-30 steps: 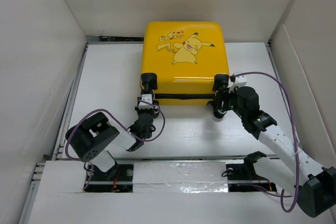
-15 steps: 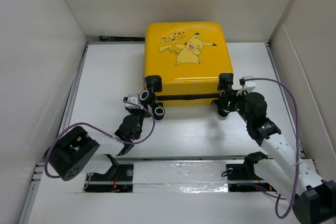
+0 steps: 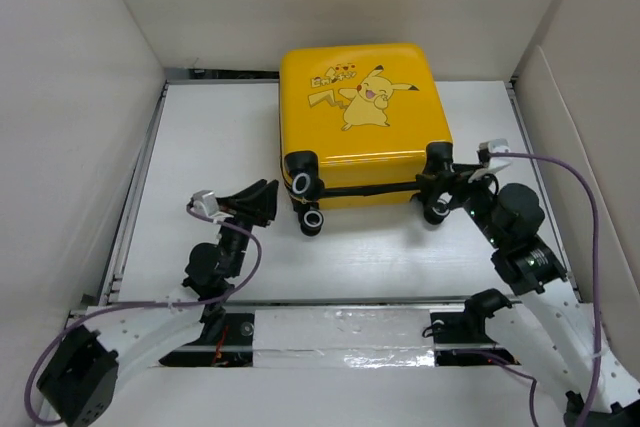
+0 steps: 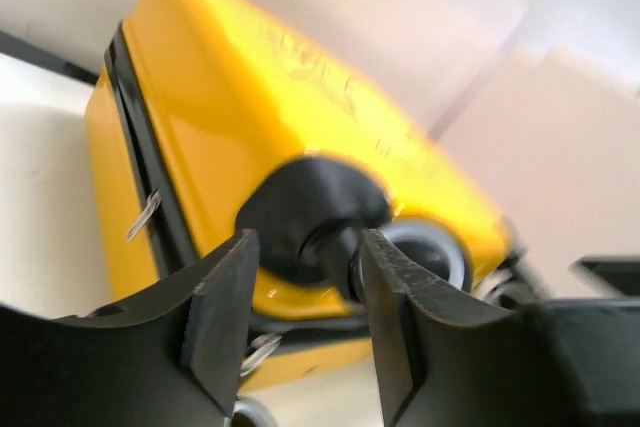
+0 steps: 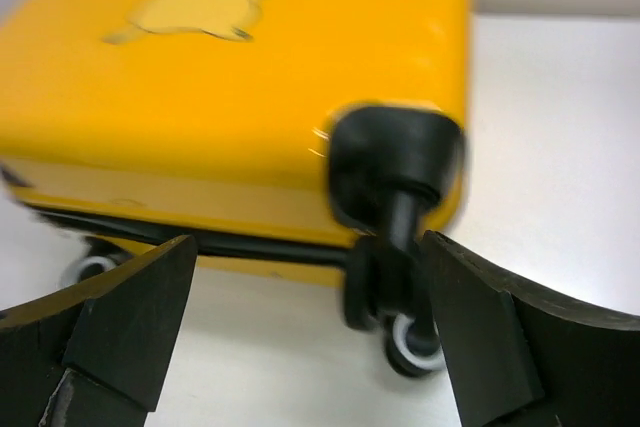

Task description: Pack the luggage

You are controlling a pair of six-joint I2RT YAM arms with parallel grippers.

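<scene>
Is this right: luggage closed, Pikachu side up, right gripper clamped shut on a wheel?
No. The right gripper is open, jaws wide apart near the wheel, not clamped; the right wrist view shows it. The luggage is closed, Pikachu side up.

Your left arm (image 3: pixel 215 262) is raised and stretched forward, its wrist rolled onto its side. The left jaws stand partly apart, fingers (image 4: pixel 215 317) near parallel. Your right arm (image 3: pixel 520 257) bends at the elbow, wrist angled inward, and the right jaws gape wide.
</scene>
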